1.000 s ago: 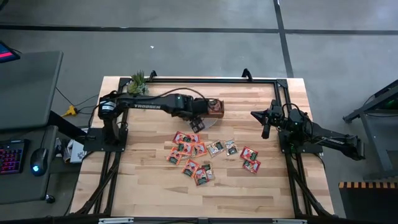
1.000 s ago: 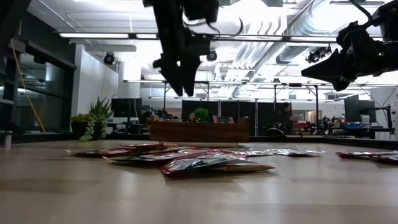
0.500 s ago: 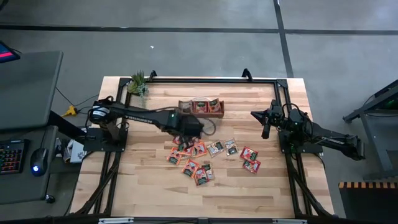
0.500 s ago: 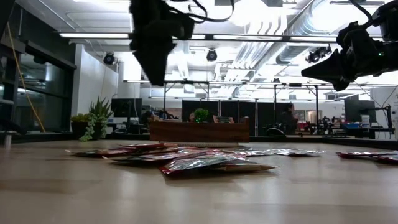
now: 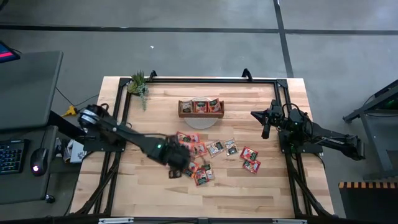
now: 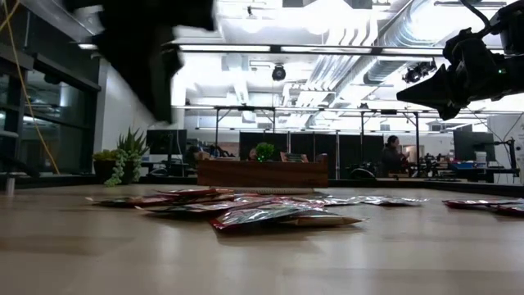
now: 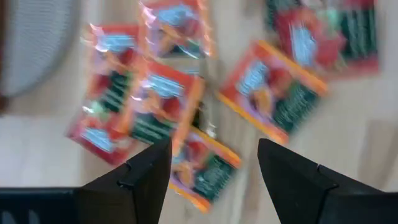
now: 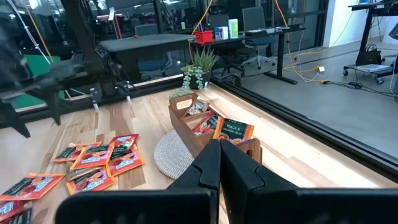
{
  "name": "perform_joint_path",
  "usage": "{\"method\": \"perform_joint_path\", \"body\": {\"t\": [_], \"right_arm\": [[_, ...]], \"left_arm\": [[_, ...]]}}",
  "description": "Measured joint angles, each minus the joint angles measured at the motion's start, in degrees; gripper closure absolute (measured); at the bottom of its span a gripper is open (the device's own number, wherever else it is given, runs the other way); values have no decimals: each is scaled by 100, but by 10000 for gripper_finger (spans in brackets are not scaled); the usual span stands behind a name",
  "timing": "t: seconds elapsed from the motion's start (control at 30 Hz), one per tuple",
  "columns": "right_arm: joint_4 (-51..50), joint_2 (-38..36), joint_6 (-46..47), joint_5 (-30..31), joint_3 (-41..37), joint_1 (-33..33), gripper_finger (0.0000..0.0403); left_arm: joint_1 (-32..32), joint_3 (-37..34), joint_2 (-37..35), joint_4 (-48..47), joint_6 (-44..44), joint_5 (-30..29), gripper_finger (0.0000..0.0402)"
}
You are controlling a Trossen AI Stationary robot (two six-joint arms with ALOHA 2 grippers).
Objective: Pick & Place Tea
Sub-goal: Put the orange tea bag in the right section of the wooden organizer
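Observation:
Several red and orange tea sachets [image 5: 198, 149] lie flat and partly overlapping at the table's middle, with two green-grey ones [image 5: 222, 147] and two more red ones [image 5: 250, 159] to their right. My left gripper [image 5: 179, 159] hovers open and empty over the pile's near left part; the left wrist view shows the sachets [image 7: 158, 106] below its spread fingers [image 7: 214, 149]. The brown wooden tray [image 5: 200, 114] at the far middle holds a few sachets. My right gripper [image 5: 256, 115] waits shut above the table's right side [image 8: 219, 155].
A round grey mat [image 5: 200, 121] lies under the tray's near side. A small potted plant [image 5: 137, 83] stands at the far left corner. Bare wood lies along the near edge and at the left of the pile.
My left gripper has left the tray at the far middle and swung toward the table's near edge and a little left, ending over the sachet pile. The tray, which the arm covered before, now shows. The sachets on the table have not moved.

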Motion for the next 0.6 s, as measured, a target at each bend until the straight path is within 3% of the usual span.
{"method": "perform_joint_path", "body": {"t": [0.37,0.5,0.6], "right_arm": [[0,1,-1,0,0,2,402],[1,0,0,0,0,1,402],[2,0,-1,0,0,1,402]], "left_arm": [[-579,-922,-83,1684,1928,466,167],[-553,-1050,-78,2084,2207,576,167],[-553,-1068,-78,2087,2251,329,167]]}}
